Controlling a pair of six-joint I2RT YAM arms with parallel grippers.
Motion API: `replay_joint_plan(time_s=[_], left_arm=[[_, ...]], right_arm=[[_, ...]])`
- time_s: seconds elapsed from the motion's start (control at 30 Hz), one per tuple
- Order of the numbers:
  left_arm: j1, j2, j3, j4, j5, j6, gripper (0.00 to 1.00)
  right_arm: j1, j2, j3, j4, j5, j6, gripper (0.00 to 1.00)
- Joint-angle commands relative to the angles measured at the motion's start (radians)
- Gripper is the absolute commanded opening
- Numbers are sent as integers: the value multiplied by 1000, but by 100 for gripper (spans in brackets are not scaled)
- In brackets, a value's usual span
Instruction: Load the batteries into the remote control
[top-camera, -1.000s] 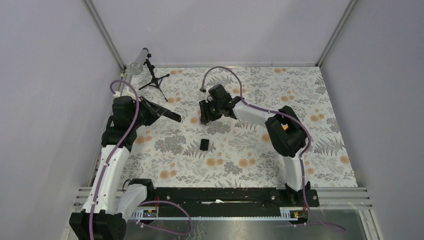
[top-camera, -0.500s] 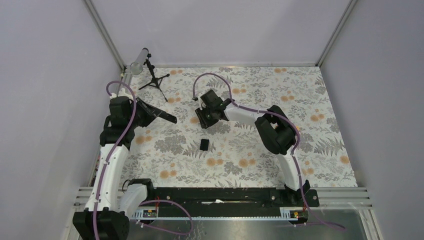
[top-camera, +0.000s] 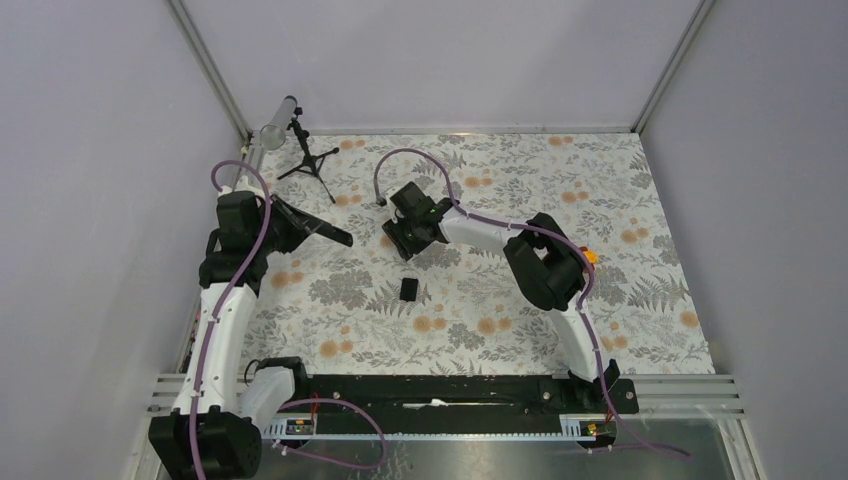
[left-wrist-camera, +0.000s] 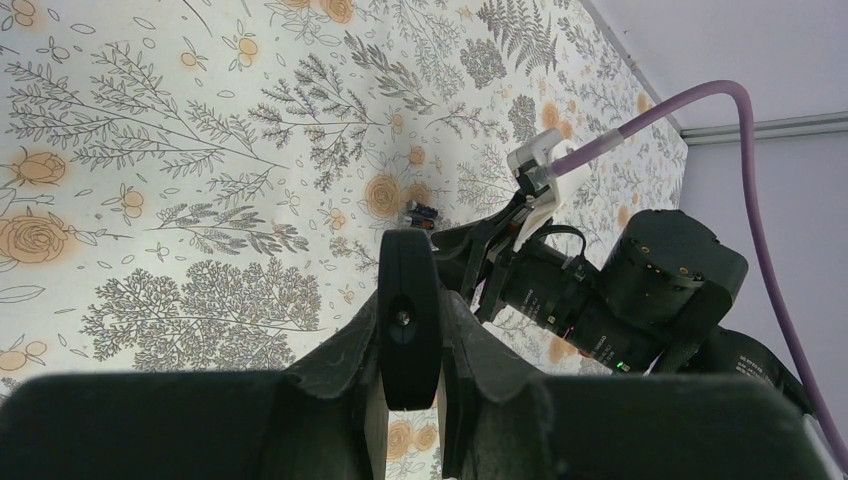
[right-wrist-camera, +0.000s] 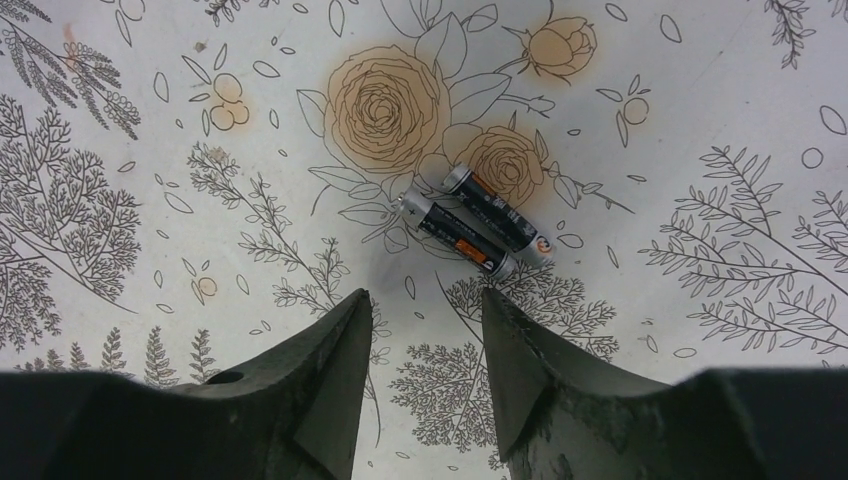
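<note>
Left claw (top-camera: 288, 218) is clenched on the remote control (left-wrist-camera: 408, 300), up above the table (right-wrist-camera: 700, 120). Right claw (right-wrist-camera: 425, 330) is released, jaws apart, both batteries (right-wrist-camera: 460, 238) lying side by side just past its tips.

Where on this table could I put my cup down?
Bare: the cloth at the far right, and the near strip between cover and rail. Crowded: far left, with tripod, remote in the left tool, batteries by the right tool.

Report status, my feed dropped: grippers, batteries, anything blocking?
Left gripper shut on remote control. Right gripper open, both batteries just ahead, lying side by side. Nothing between them; cover aside.
</note>
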Motion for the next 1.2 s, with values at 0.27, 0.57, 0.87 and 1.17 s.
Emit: replay_joint_plan(time_s=[0.27,0.57,0.87,1.17], left_arm=[[33,-4,17,44,44,28,0],[46,-4,19,34,54,33,0],[54,0,21,34,59,30,0],[60,7,9,51,72,17,0]], right_arm=[[4,10,106,-30,15,-119,50],[4,85,154,-46,-21,-175,51],[4,83,148,-74,-38,-203,42],[2,88,196,-211,-58,-249,55]])
